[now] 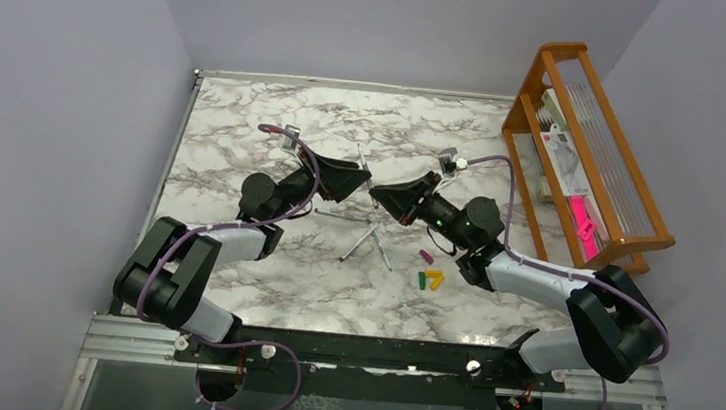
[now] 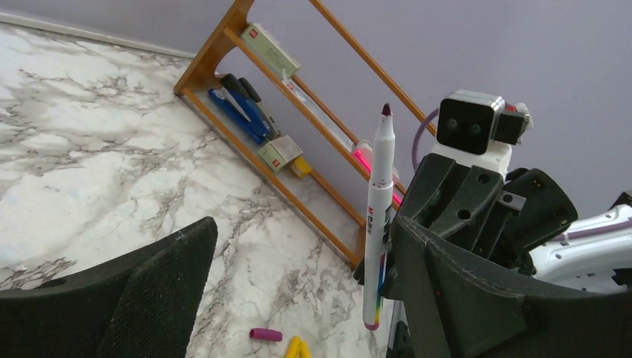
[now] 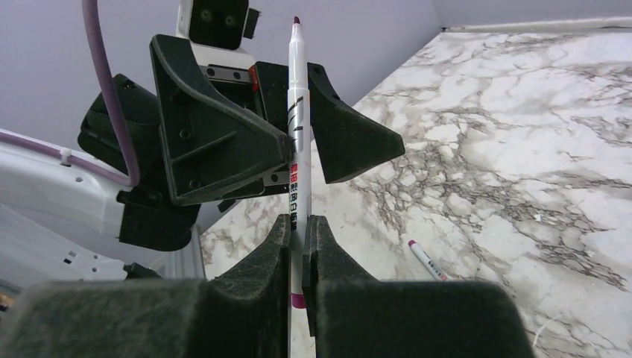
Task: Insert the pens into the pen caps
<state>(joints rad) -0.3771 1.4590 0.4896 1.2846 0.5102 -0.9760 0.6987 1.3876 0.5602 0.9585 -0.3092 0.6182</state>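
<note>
My right gripper (image 3: 298,224) is shut on a white pen (image 3: 298,112) and holds it upright, its dark red tip on top. My left gripper (image 2: 298,231) faces it with its jaws open wide on either side of the same pen (image 2: 378,216). The pen stands close against one left finger (image 2: 477,298), far from the other. From above, both grippers (image 1: 352,177) (image 1: 390,196) meet at mid-table. Three pens (image 1: 361,240) lie just in front of them. The magenta cap (image 1: 426,256), green cap (image 1: 422,281) and yellow caps (image 1: 435,278) lie to the right.
An orange wooden rack (image 1: 586,146) with stationery stands at the right edge of the marble table (image 1: 247,114). Grey walls enclose the left, back and right. One loose pen (image 3: 426,259) lies on the marble in front of my right gripper.
</note>
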